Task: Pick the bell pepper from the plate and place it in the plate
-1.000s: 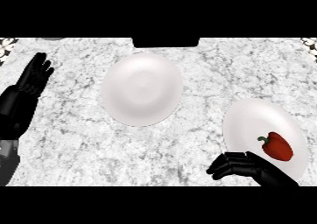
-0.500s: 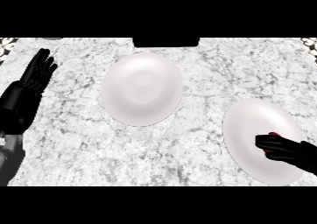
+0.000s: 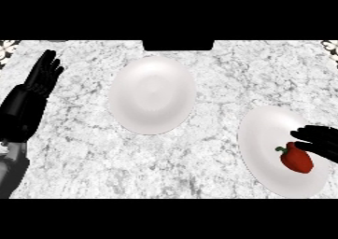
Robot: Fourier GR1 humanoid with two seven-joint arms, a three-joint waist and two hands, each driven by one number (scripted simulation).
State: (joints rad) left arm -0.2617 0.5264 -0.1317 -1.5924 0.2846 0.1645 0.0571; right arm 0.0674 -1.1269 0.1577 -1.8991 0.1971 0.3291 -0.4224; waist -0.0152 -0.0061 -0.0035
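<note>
A red bell pepper (image 3: pixel 297 158) with a green stem lies on the white plate (image 3: pixel 263 133) at the right of the counter. My right hand (image 3: pixel 325 144) comes in from the right edge, its fingers spread over the pepper's upper right side and touching or almost touching it, not curled round it. A second white plate (image 3: pixel 152 95) sits bare at the middle of the counter. My left hand (image 3: pixel 39 83) rests open at the left edge, fingers up.
The counter (image 3: pixel 199 158) is white-grey marble. A dark block (image 3: pixel 179 45) sits at its back edge, behind the middle plate. Patterned strips show at the far corners.
My right hand slid over the pepper and hid it, then drew back to the right. The pepper shows again on the right plate. The left hand has moved a little forward and to the right.
</note>
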